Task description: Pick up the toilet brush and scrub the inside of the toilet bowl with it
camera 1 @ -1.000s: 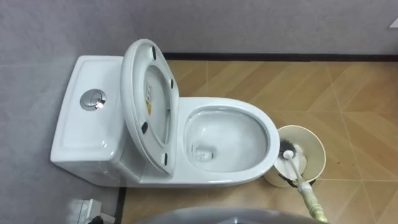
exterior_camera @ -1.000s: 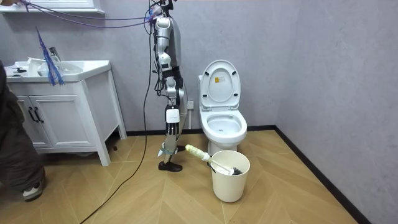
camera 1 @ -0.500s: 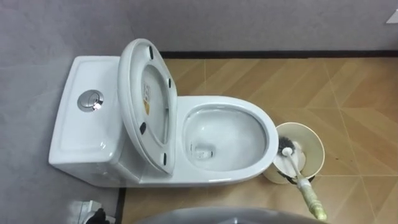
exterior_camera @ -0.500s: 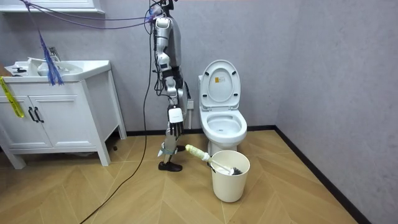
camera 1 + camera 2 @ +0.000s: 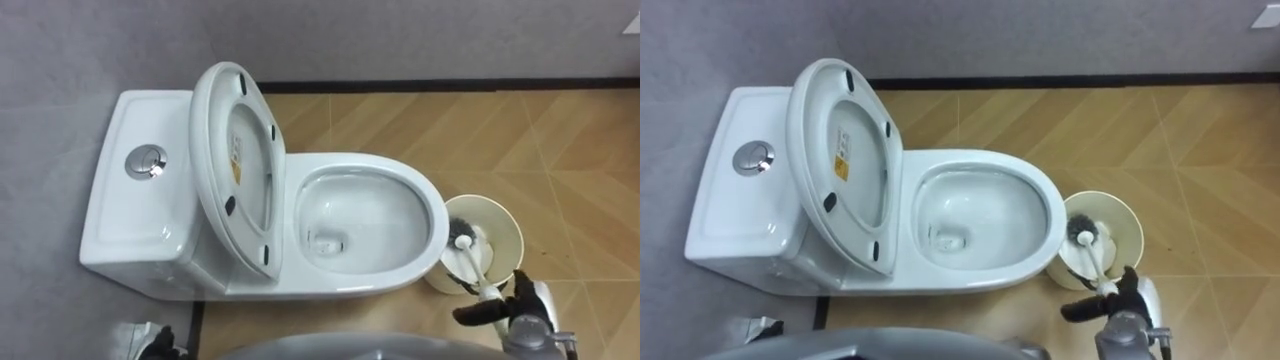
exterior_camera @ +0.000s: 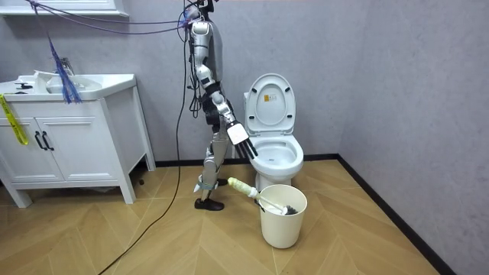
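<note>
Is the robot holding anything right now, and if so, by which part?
Nothing. The right hand is open, fingers straight, above the toilet brush, whose handle leans out of the bucket; the room view shows a gap between hand and handle.

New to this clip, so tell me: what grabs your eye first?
The white toilet with its seat raised, against the grey wall. Beside it stands a cream bucket holding the brush, and the right hand hovers open by its handle at lower right.

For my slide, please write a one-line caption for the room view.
Robot stands beside the open toilet, its open right hand held out above the brush resting in a white bucket.
</note>
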{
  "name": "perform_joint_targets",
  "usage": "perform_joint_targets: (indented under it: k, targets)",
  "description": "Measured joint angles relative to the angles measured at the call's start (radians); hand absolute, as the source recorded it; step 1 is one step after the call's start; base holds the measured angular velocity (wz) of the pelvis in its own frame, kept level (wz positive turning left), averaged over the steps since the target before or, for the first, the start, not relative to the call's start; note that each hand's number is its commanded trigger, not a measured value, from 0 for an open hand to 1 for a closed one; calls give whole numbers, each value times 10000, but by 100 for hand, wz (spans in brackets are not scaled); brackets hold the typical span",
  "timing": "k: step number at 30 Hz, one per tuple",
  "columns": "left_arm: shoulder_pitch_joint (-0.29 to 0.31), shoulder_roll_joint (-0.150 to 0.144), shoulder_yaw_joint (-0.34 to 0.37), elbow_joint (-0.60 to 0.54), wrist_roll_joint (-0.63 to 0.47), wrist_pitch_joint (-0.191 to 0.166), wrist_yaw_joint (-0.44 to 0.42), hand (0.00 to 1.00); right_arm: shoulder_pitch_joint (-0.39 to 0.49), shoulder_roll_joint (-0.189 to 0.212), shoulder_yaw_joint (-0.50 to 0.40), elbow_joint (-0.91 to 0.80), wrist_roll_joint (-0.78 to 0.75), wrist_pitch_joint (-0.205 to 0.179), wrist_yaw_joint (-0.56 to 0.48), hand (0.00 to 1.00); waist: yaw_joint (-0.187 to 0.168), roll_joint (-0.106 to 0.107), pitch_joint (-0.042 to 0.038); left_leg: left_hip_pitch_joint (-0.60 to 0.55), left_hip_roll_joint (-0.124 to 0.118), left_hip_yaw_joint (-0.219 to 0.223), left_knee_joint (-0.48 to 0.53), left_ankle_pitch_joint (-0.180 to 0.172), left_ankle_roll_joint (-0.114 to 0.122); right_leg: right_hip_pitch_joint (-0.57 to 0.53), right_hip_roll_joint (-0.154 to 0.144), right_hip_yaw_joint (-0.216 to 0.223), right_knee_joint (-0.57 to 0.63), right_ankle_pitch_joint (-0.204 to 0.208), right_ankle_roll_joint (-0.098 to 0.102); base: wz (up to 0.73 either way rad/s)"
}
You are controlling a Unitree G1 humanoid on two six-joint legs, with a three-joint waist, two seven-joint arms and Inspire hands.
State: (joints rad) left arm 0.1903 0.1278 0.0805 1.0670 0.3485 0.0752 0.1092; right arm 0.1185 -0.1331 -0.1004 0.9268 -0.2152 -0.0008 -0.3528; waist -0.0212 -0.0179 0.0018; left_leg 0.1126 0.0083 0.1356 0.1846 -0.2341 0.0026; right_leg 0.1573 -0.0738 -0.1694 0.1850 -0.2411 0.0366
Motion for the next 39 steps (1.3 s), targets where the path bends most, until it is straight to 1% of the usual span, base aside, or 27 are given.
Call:
perform_joint_targets:
  k: [2,6,7,8,9,10,12,14,16,18,19,20,21,22,23,24,25,27,28,29,31,33,34,36,37,38,39]
  targets:
    - [8,0,12,-45,-151,-80,0,0,14,-1,-35,-360,39,-38,-305,0,-12,0,-5,-98,-9,-31,-6,2,1,-10,-7,-44,2,0,0,5]
    - [-34,21,153,-187,-321,-256,1,0,4,-11,-194,-748,152,-423,-1050,0,-21,10,-48,-463,-40,-121,123,14,10,-328,-41,-151,4,1,1,7]
    - [-39,28,204,-235,-327,-292,1,0,5,-10,-190,-742,199,-447,-1103,0,-27,2,-59,-486,-43,-155,154,14,11,-378,-46,-191,1,1,1,12]
    - [-61,59,274,-334,-347,-369,1,0,12,-11,-190,-729,354,-453,-1150,0,-29,-51,-51,-564,-47,-234,167,17,11,-442,-50,-254,6,1,1,17]
    - [-88,73,370,-496,-444,-397,3,0,10,-9,-189,-678,544,-508,-1178,0,-36,-75,-90,-746,-48,-291,258,17,10,-547,-54,-337,17,2,0,17]
    - [-139,92,380,-543,-492,-415,3,0,5,-9,-189,-628,596,-535,-1218,0,-26,-93,-100,-842,-50,-316,313,17,10,-600,-55,-370,18,4,-3,16]
    - [-401,156,339,-563,-804,-545,3,0,-172,-9,-167,-185,600,-554,-1375,0,4,-169,-99,-1242,-47,-435,483,17,11,-861,-54,-480,46,25,-32,18]
    - [-706,159,324,-564,-836,-632,3,0,-331,-12,-67,87,651,-556,-1542,0,15,-204,-83,-1673,-44,-580,659,17,11,-1100,-42,-541,70,66,-63,21]
    - [-984,200,157,-556,-1040,-705,2,0,-525,-17,54,320,921,-554,-1595,0,17,-218,-56,-2128,-36,-705,964,16,12,-1407,-37,-589,152,93,-73,15]
    - [-1410,264,-176,-502,-1854,-799,2,0,-1167,-78,221,963,1045,-547,-1758,0,32,-150,45,-2797,-18,-890,1341,16,13,-1991,-41,-603,446,93,-74,12]
    - [-1629,272,-326,-433,-2142,-830,2,0,-1557,-166,375,1263,1078,-559,-1835,0,59,-82,126,-3187,-4,-961,1582,15,14,-2334,-43,-653,613,94,-76,9]
    - [-1724,272,-391,-431,-2237,-853,1,0,-1733,-202,412,1415,1098,-584,-1852,0,68,-54,146,-3375,0,-986,1682,15,15,-2508,-51,-685,686,94,-76,12]
    - [-1876,262,-453,-447,-2268,-917,1,0,-1997,-267,427,1865,1099,-726,-1900,0,76,-4,169,-3765,-5,-1068,1884,15,15,-2806,-64,-784,759,93,-76,17]
    - [-2054,246,-486,-509,-2265,-978,0,0,-2336,-371,409,2151,1113,-745,-1899,0,91,66,186,-4221,8,-1090,2119,15,15,-3207,-65,-801,958,89,-83,18]
    - [-2099,245,-489,-534,-2269,-1003,0,0,-2486,-435,404,2312,1145,-744,-1897,0,152,101,197,-4454,26,-1086,2255,15,15,-3442,-74,-789,1128,88,-84,6]
    - [-2248,243,-501,-536,-2357,-1060,-1,0,-2710,-580,421,2585,1271,-751,-1870,0,303,122,200,-4844,46,-1088,2411,15,16,-3930,-111,-791,1489,73,-101,0]
    - [-2370,244,-540,-538,-2453,-1085,-1,0,-2842,-662,424,2731,1396,-757,-1835,0,330,138,210,-5044,43,-1091,2510,17,19,-4172,-139,-795,1692,51,-122,0]
    - [-2666,242,-960,-543,-2583,-1095,-1,0,-3282,-995,506,3226,2147,-743,-1620,0,426,171,241,-5776,-19,-1122,2805,82,129,-5067,-312,-821,2446,-23,-111,13]
    - [-2754,233,-1106,-563,-2589,-1095,-1,0,-3363,-1066,535,3286,2275,-714,-1574,0,484,167,251,-5960,-4,-1122,2874,90,143,-5284,-342,-793,2616,-55,-113,9]
    - [-2933,230,-1384,-721,-2612,-1092,-1,0,-3519,-1193,592,3312,2507,-701,-1528,0,564,123,284,-6358,-36,-1113,3013,128,207,-5781,-488,-828,2977,-99,-126,9]
    - [-3259,169,-1492,-897,-2815,-1093,0,0,-3894,-1395,592,3573,2556,-705,-1435,0,575,111,338,-6923,-110,-1056,3204,198,327,-6418,-648,-813,3413,-170,-128,10]
    - [-3716,222,-1859,-1307,-3202,-1079,0,0,-4339,-1794,816,3728,2791,-630,-1363,0,576,111,388,-7718,-229,-1039,3647,237,404,-7277,-857,-759,4051,-349,-115,10]
    - [-3824,240,-1953,-1459,-3234,-1080,0,0,-4436,-1902,882,3749,2870,-629,-1330,0,575,118,419,-7924,-243,-1016,3790,232,421,-7463,-906,-762,4198,-407,-125,10]
    - [-4104,292,-2263,-1790,-3470,-1072,0,0,-4772,-2189,1071,3787,3099,-604,-1244,0,579,147,508,-8724,-247,-927,4362,169,559,-8230,-1030,-733,4863,-648,-159,8]
    - [-4139,312,-2302,-1871,-3577,-1078,0,0,-4845,-2230,1117,3767,3145,-576,-1242,0,590,146,553,-8893,-240,-927,4458,152,577,-8415,-1056,-729,5037,-679,-186,4]
    - [-4244,407,-2493,-2061,-3621,-1084,-1,0,-5037,-2288,1218,3660,3325,-450,-1244,0,598,132,604,-9278,-232,-915,4679,150,583,-8833,-1119,-728,5318,-725,-248,0]
    - [-4256,440,-2587,-2237,-3785,-1080,-1,0,-5118,-2330,1278,3646,3460,-398,-1243,0,600,132,609,-9682,-226,-909,4895,154,583,-9252,-1185,-733,5577,-772,-300,3]
